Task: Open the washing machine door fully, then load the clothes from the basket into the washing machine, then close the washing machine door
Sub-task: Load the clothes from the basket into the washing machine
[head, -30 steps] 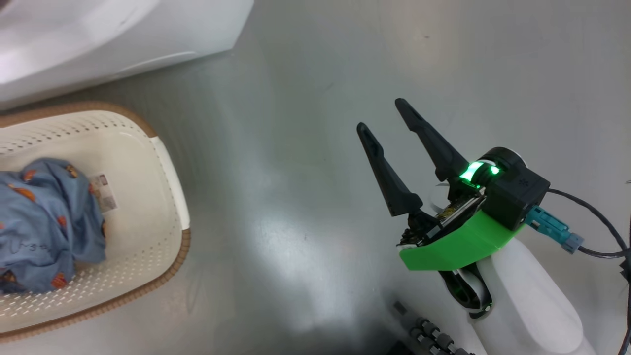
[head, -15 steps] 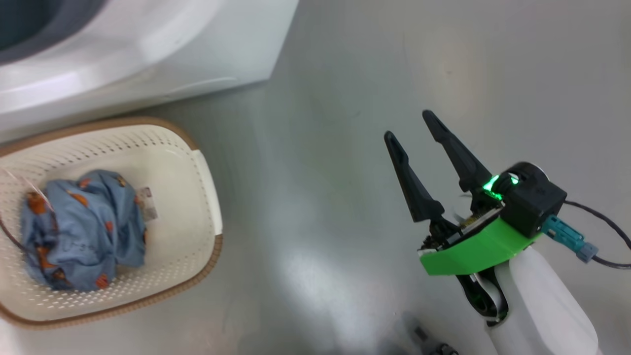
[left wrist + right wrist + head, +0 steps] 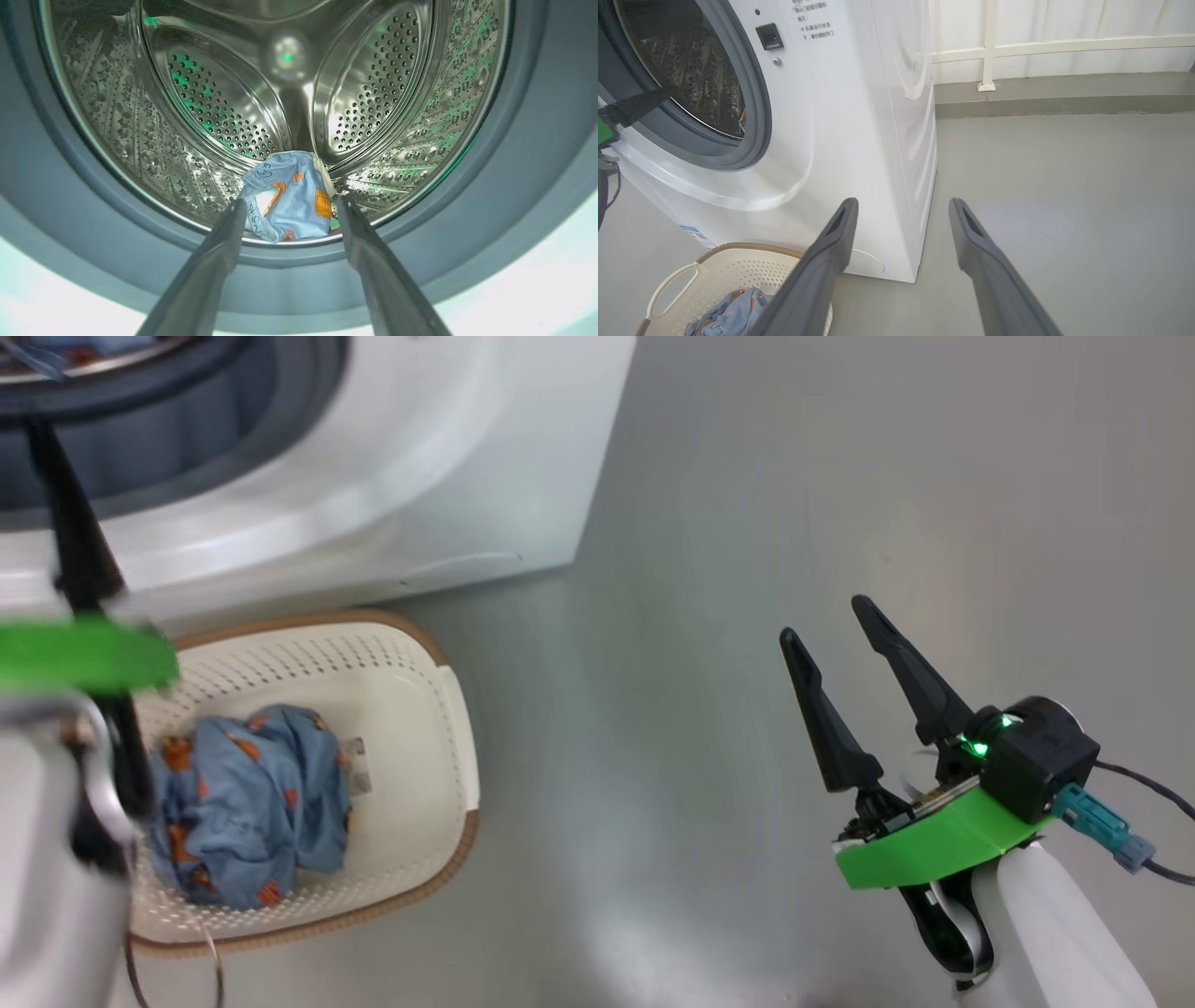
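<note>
The washing machine (image 3: 448, 448) stands open; its door is out of view. In the left wrist view my left gripper (image 3: 290, 203) is open at the mouth of the steel drum (image 3: 373, 93), in front of the grey gasket (image 3: 280, 266). A light blue garment (image 3: 292, 205) with orange prints lies loose on the drum floor past the tips. One left finger (image 3: 70, 532) crosses the gasket in the head view. The cream basket (image 3: 462, 747) sits on the floor by the machine, holding bunched blue clothes (image 3: 252, 793). My right gripper (image 3: 823, 619) hangs open and empty over bare floor, well right of the basket.
The grey floor (image 3: 1064, 210) stretches right of the machine to a low kerb and a white railing (image 3: 990, 46). In the right wrist view the basket (image 3: 733, 270) with the clothes (image 3: 728, 315) stands against the machine's lower front, near a blue label (image 3: 693, 233).
The head camera has swung, bringing the machine's opening and my left arm into the picture. Basket and clothes lie as before; the right gripper stays open.
</note>
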Controlling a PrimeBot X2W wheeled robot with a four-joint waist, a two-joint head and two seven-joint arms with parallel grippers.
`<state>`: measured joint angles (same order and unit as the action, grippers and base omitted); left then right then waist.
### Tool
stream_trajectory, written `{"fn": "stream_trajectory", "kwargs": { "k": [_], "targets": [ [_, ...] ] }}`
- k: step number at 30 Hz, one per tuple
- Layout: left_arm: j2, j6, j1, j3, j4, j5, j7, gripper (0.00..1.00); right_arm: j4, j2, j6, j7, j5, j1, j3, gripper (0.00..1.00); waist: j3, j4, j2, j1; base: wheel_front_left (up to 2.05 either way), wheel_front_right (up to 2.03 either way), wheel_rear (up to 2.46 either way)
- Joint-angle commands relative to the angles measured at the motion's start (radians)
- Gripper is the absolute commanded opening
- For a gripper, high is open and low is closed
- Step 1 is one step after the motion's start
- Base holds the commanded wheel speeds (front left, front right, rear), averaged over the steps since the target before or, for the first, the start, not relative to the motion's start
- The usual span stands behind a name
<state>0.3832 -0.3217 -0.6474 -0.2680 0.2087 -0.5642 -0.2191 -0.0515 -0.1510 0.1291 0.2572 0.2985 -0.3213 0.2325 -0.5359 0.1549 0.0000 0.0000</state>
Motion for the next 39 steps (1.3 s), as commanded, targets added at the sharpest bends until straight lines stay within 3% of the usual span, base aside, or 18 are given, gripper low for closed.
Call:
{"fn": "stream_trajectory", "kwargs": {
  "k": [1,8,17,26,39],
  "targets": [
    [0.047,-0.024,0.062,0.03,-0.07,0.01,-0.009,1.0,0.019,-0.001,0.002,0.005,-0.013,0.037,0.01,1.0,0.049,-0.032,0.0,0.0,0.0,0.0,0.0],
    [0.028,-0.086,0.314,0.024,-0.226,0.01,-0.022,1.0,0.003,-0.006,0.002,0.005,-0.031,0.079,0.0,1.0,0.133,-0.06,0.0,0.0,0.0,0.0,0.0],
    [0.025,-0.103,0.53,0.012,-0.309,0.003,-0.03,1.0,-0.018,-0.01,0.002,0.005,-0.045,0.15,-0.014,1.0,0.258,-0.087,0.0,0.0,0.0,0.0,0.0],
    [0.014,-0.075,0.672,-0.012,-0.309,-0.006,-0.037,1.0,0.0,-0.008,0.002,-0.024,-0.072,0.246,-0.05,1.0,0.383,-0.104,0.0,0.0,0.0,0.0,0.0],
    [-0.02,-0.025,0.757,-0.062,-0.259,0.0,-0.041,1.0,0.084,0.018,0.002,-0.1,-0.11,0.366,-0.092,1.0,0.523,-0.125,0.0,0.0,0.0,0.0,0.0]
  ]
}}
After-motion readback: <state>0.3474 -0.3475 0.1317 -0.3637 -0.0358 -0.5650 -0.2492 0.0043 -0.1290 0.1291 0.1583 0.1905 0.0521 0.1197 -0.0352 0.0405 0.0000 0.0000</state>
